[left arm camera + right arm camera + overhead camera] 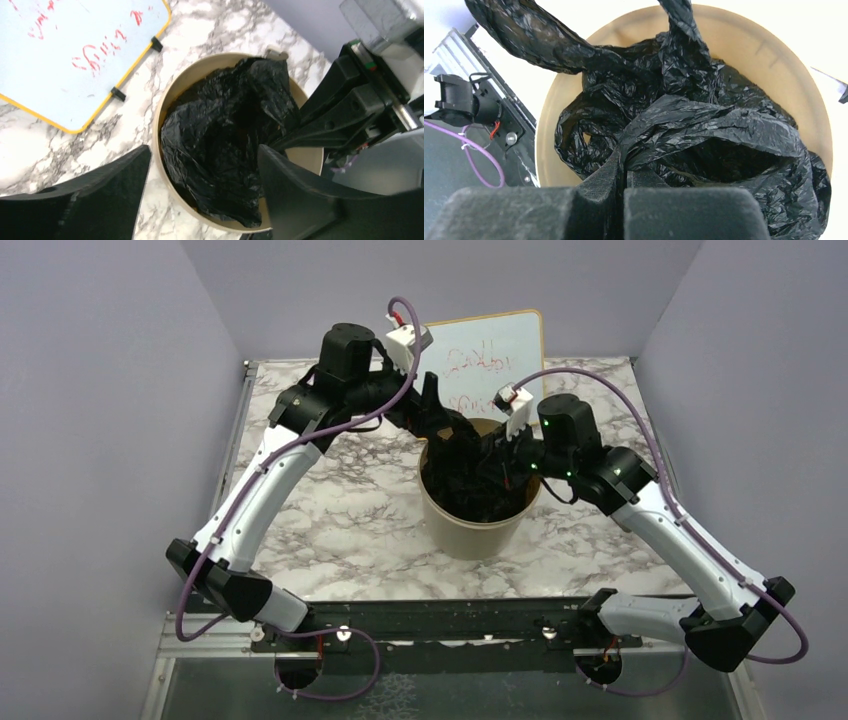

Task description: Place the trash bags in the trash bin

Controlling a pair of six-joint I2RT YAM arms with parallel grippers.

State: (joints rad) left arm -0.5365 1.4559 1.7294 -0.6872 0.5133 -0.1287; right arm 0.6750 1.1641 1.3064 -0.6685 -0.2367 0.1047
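Nearly done, by the look of it: the trash bags (478, 480) are bunched inside the trash bin (470, 535), which stands upright mid-bench w/ the whiteboard (495, 355) just behind it. From the left wrist view the black plastic fills most of the bin's mouth, cream rim visible nearly all round. L tool (202, 150) hovers over the opening, fingers wide apart, nothing btwn them and no plastic on either pad. R tool (624, 170) is down at the bin's right side, fingers together and clamped on a fold of bag at about rim level. What's left, imo: the plastic sits high, puffed up to the rim and not packed down. In the right wrist view one flap and a thin strip run up past the rim line toward the camera; can't tell if they're draped over the edge or just standing up. So the job needs the R tool to let go of its pinch, and prob. a push to settle the loose bits below the rim. No bag anywhere on the bench (340, 520) outside the bin.
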